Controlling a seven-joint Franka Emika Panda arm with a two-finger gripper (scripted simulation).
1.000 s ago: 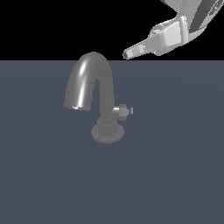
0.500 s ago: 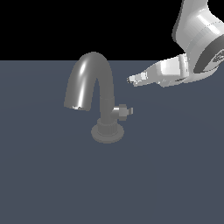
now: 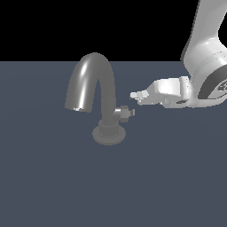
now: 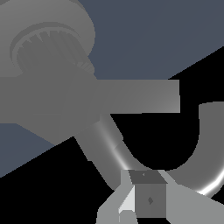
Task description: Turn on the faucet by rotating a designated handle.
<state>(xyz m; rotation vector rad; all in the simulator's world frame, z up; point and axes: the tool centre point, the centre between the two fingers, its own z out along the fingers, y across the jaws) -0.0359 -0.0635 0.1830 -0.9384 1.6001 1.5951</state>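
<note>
Faucet: the grey glossy faucet point(image 3: 95, 95) stands on the dark blue-grey tabletop point(image 3: 53, 186); it is upright, with a ribbed round base touching the tabletop.
Spout: it rises from the column of the faucet, arches over, and opens downward on the exterior view's left side of the column.
Handle: the handle point(image 3: 125, 113) is a short stub with a lighter tip; it sticks out sideways from the low part of the faucet column, just above the base, toward the exterior view's right.
Arm: the white arm point(image 3: 205, 53) comes down on the exterior view's right of the faucet.
Pincer: the pincer point(image 3: 138, 96) lies about level, with its tip toward the faucet column, near the handle, a little above it and apart from it.
Pincer state: the fingers appear close together and nothing is between them, but I cannot tell surely if it is open or closed.
Wrist view: the faucet point(image 4: 61, 92) is very close and fills most of the picture; the fingertips point(image 4: 146, 199) are seen in front of its curved spout.
</note>
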